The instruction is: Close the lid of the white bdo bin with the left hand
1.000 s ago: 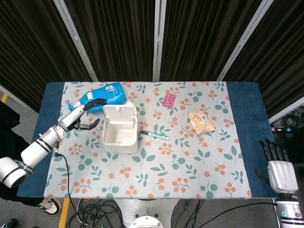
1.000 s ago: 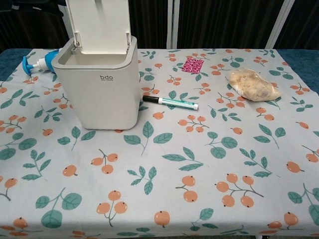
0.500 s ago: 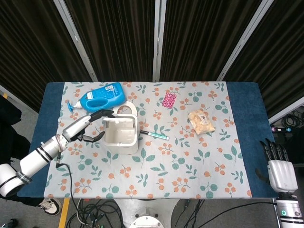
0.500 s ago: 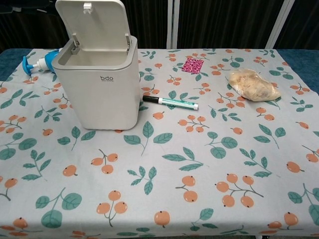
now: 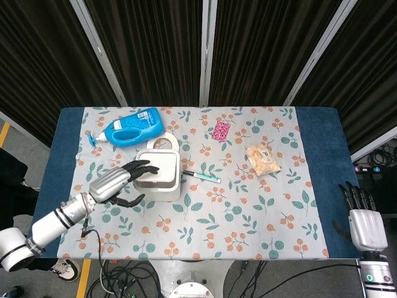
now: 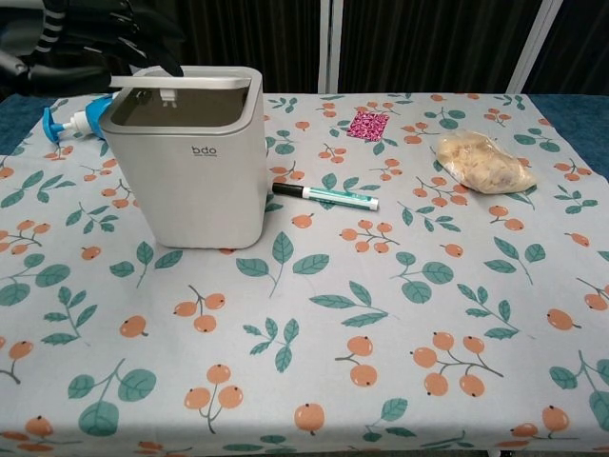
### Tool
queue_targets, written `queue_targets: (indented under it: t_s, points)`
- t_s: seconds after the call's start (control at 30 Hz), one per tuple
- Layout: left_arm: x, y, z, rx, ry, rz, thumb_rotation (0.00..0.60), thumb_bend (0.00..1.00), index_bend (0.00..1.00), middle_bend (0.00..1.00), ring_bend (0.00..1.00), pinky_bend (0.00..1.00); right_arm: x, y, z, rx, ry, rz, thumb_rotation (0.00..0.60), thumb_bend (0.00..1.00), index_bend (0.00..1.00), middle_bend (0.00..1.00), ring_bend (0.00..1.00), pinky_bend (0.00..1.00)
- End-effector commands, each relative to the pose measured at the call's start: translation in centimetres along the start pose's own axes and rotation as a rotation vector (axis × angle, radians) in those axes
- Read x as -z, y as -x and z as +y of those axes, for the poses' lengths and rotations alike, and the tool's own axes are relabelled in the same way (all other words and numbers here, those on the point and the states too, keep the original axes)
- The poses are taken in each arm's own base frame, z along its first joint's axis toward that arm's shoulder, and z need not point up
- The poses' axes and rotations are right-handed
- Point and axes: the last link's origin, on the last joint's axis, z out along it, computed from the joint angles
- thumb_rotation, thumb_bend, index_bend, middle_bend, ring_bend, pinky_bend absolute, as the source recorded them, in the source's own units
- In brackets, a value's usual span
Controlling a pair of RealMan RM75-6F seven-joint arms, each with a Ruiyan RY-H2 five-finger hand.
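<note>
The white bdo bin (image 5: 160, 179) (image 6: 190, 167) stands left of the table's middle. Its lid (image 5: 157, 166) (image 6: 183, 85) lies nearly flat over the opening, with a wide gap still showing at the front in the chest view. My left hand (image 5: 119, 184) (image 6: 105, 33) reaches over the bin's left side, fingers spread, with dark fingertips (image 5: 146, 167) resting on the lid. It holds nothing. My right hand (image 5: 363, 218) hangs off the table's right front corner, fingers straight and apart, empty.
A blue detergent bottle (image 5: 129, 127) lies behind the bin, with a tape roll (image 5: 164, 141) beside it. A teal pen (image 5: 201, 177) lies just right of the bin. A pink packet (image 5: 221, 131) and a bag of snacks (image 5: 263, 159) sit further right.
The lid has swung from upright down to almost flat on the bin. My left hand has moved forward and right, from behind the lid onto its top. The right hand has not moved.
</note>
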Motion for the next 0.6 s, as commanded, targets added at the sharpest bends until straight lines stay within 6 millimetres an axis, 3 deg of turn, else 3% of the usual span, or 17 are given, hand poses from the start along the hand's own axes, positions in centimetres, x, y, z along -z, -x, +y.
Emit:
queue_targets:
  t_s: [0.03,0.3,0.6]
  points:
    - [0.2,1.8,0.7,-0.14,0.017,-0.004,0.398,0.46,0.11,0.18,0.0,0.09,-0.1,0.1,0.0,-0.001,0.003,0.0,0.6,0.16,0.0,0.0,0.0,0.0]
    - [0.1,3.6,0.8,-0.336,0.023,0.049,0.401,0.46,0.11,0.18,0.0,0.09,0.0,0.1,0.1,-0.001,0.009,0.002,0.6,0.16,0.0,0.0,0.0,0.0]
    - [0.1,4.4,0.7,-0.355,0.007,0.036,0.398,0.45,0.11,0.18,0.0,0.09,-0.1,0.3,0.1,-0.001,0.009,-0.006,0.6,0.17,0.0,0.0,0.0,0.0]
